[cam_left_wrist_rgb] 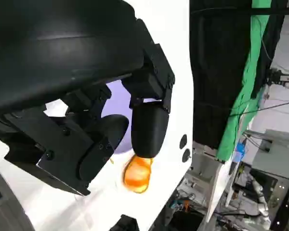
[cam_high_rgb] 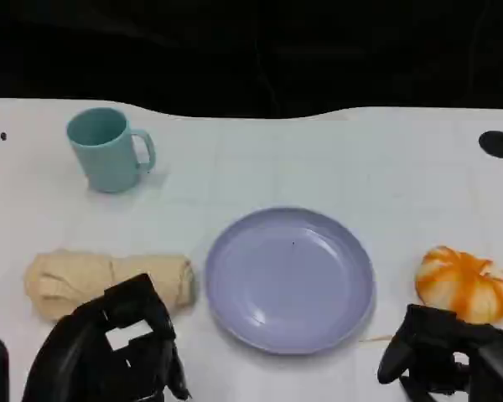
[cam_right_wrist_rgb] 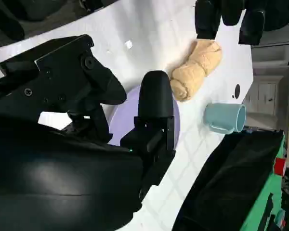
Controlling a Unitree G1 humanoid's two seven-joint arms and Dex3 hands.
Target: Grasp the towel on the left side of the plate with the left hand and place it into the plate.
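The left hand (cam_high_rgb: 109, 347), fingers nearly closed and holding nothing, is hovering by the ungrasped towel (cam_high_rgb: 109, 280) at lower left, leaving the plate (cam_high_rgb: 289, 280) bare.

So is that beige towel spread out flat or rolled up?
Rolled up: the towel lies as a thick bundle left of the plate, showing a spiral end.

Our left hand (cam_left_wrist_rgb: 111, 120) fills most of what we see, its black shell and nearly closed fingers (cam_left_wrist_rgb: 148, 130) over the white table (cam_left_wrist_rgb: 173, 29), holding nothing. Between the fingers we glimpse part of the lilac plate (cam_left_wrist_rgb: 116, 98). Just past one fingertip sits an orange-and-white bun (cam_left_wrist_rgb: 137, 175). Beyond the table's edge hang black and green drapes (cam_left_wrist_rgb: 241, 96).
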